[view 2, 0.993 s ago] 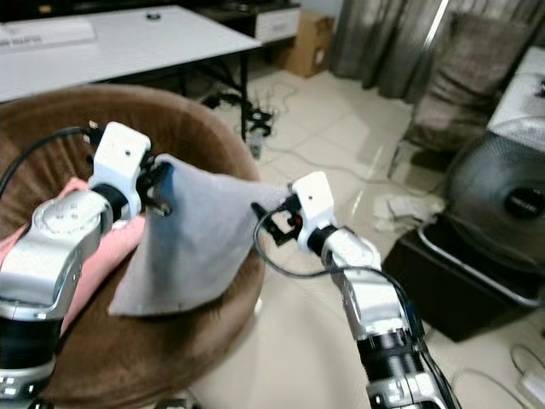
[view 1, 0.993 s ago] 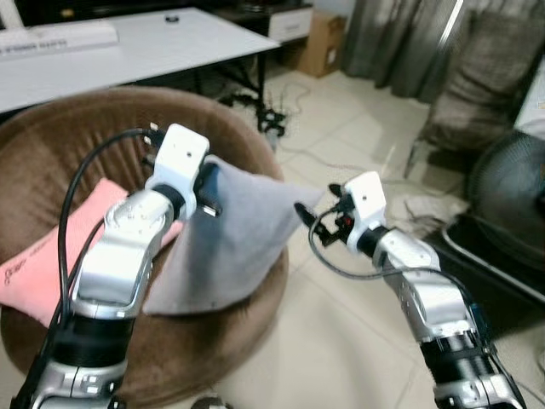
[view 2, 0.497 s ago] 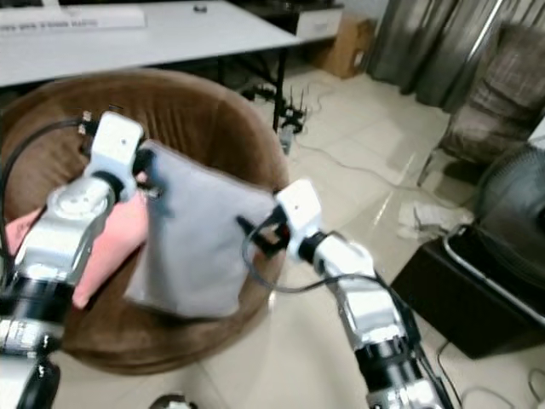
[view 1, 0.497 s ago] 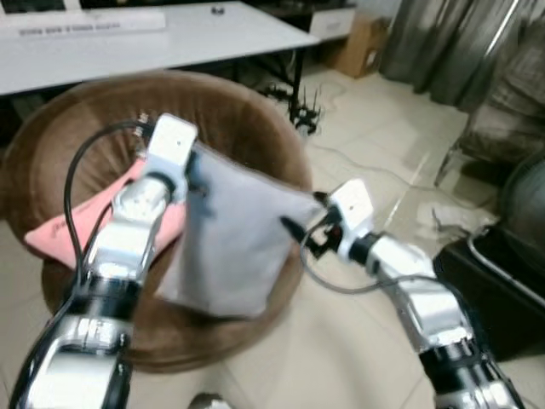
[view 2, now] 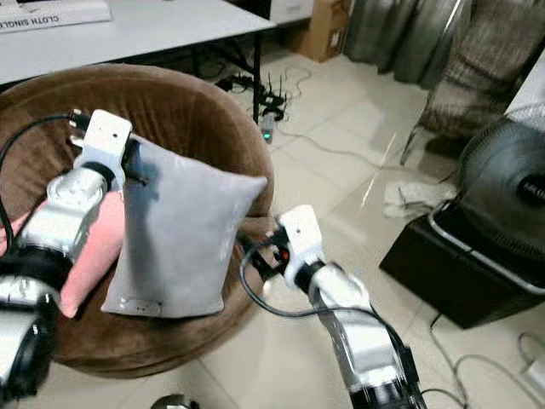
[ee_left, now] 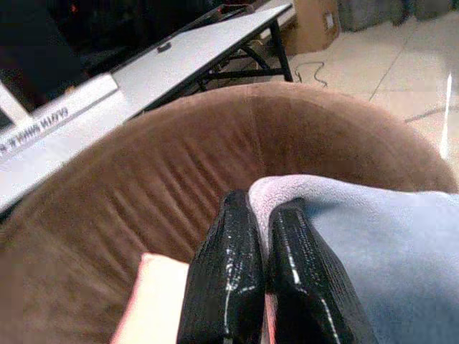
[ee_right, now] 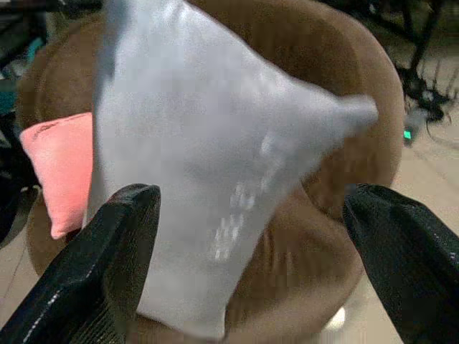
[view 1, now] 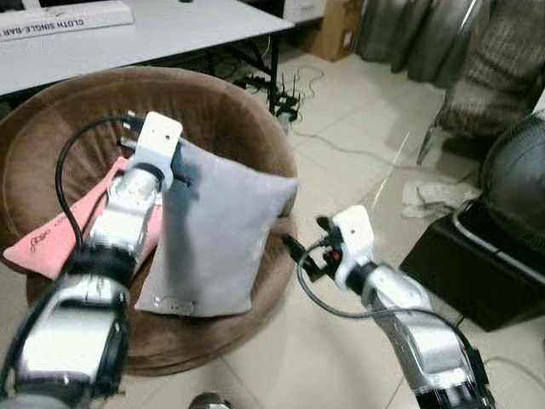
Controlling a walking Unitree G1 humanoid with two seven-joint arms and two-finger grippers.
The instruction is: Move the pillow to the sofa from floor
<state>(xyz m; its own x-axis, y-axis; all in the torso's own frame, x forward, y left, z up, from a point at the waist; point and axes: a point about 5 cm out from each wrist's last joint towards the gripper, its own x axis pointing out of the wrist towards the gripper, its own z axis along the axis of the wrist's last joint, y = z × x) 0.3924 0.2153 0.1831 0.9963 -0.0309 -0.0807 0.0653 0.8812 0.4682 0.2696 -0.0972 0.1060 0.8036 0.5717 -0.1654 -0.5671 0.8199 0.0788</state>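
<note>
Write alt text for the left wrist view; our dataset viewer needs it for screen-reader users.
The left end effector pinches a corner of a grey pillow between its two black fingers, over a round brown sofa. A pink cushion lies below, and a white table stands behind.

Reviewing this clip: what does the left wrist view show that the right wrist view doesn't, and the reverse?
Left wrist view: the left gripper pinching a top corner of the grey fabric pillow, with the white table behind. Right wrist view: the right gripper open and apart from the pillow, whose whole face stands upright. Both share the round brown sofa and the pink cushion.
</note>
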